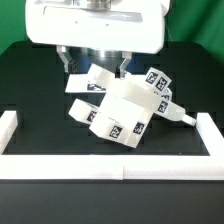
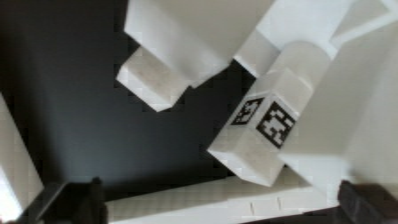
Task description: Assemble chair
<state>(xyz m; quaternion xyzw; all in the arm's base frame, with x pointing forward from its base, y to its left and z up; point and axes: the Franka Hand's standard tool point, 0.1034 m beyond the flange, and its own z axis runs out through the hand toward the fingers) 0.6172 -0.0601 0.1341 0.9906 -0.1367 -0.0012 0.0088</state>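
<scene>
White plastic, hard and blocky: that's the chair (image 1: 120, 108), lying tumbled at the middle of the black table (image 1: 35, 100), tilted rather than standing on its legs. Nearest the exterior camera, at six o'clock of the heap, the big seat block (image 1: 128, 112) shows square tags on its faces. I judge the whole thing light and rigid, nothing that crushes or bends. It looks smooth enough to slip between pads, though, and lopsided: grab it off-centre and it swings.

Out at three o'clock a short leg (image 1: 183, 115) pokes sideways, thin and a poor handle. Flat parallel faces are the place to take hold, across a bar or the narrow side of the block, and clear of the joints, which could pull apart.

Up at eleven o'clock a flat white piece (image 1: 85, 82) runs under the gripper (image 1: 92, 63), whose two fingers stand wide, both above it. The wrist view has a white slab well below the empty gap between the dark fingertips (image 2: 71, 200), with a tagged bar (image 2: 267, 115) just beyond. The pads are neither pressing nor bracketing it.

Surface now: matte black, flat, with room around the chair to roll or push it. A white rail (image 1: 110, 168) fences the table at six o'clock and returns along both sides. Farthest off, at twelve, the arm's white body (image 1: 95, 20) hangs over everything.
</scene>
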